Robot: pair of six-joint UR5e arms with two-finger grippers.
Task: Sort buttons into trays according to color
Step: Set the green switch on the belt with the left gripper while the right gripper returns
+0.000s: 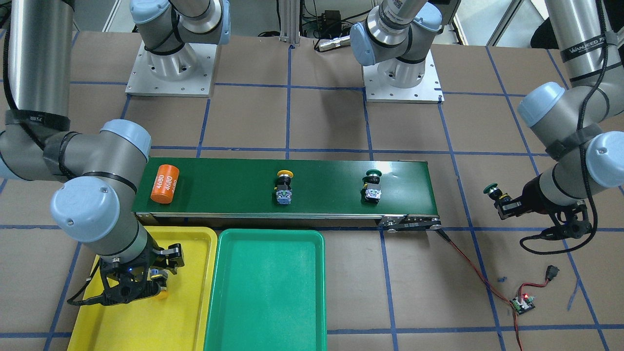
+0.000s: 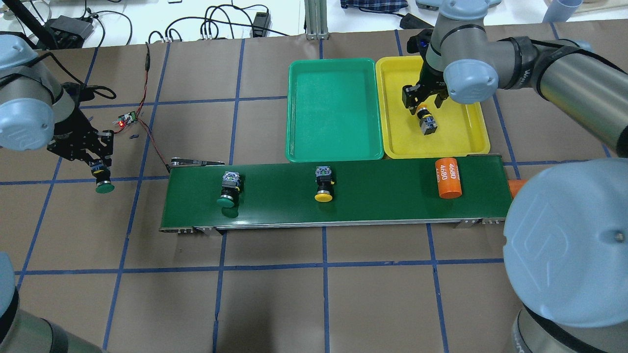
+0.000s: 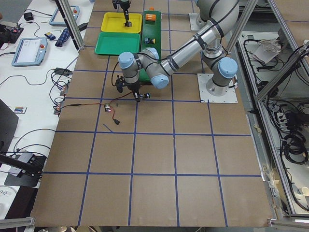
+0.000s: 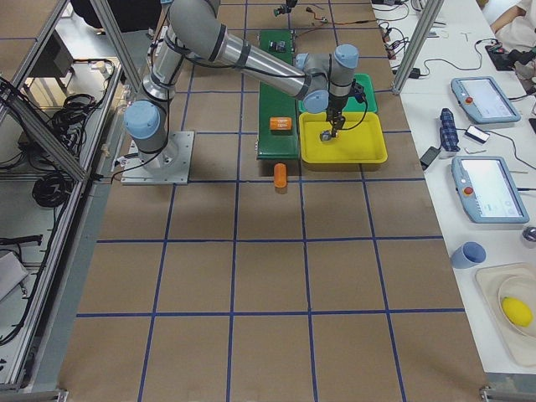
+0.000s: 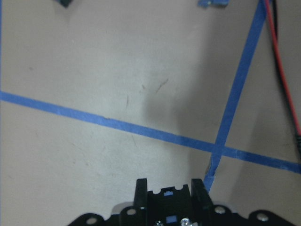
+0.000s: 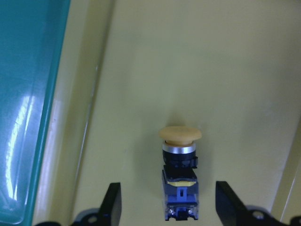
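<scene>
The right gripper (image 6: 168, 197) hangs spread wide over the yellow tray (image 2: 461, 137), just past the belt (image 2: 382, 191), a yellow button (image 6: 178, 174) lying loose between its fingers (image 6: 113, 202) (touching neither). Off the belt's other end the left gripper (image 2: 100, 166) is clenched on a green button (image 2: 104, 187) above the table (image 2: 274, 294). On the belt: a second green button (image 2: 228, 189), a second yellow button (image 2: 324, 184), an orange cylinder (image 2: 449, 177).
</scene>
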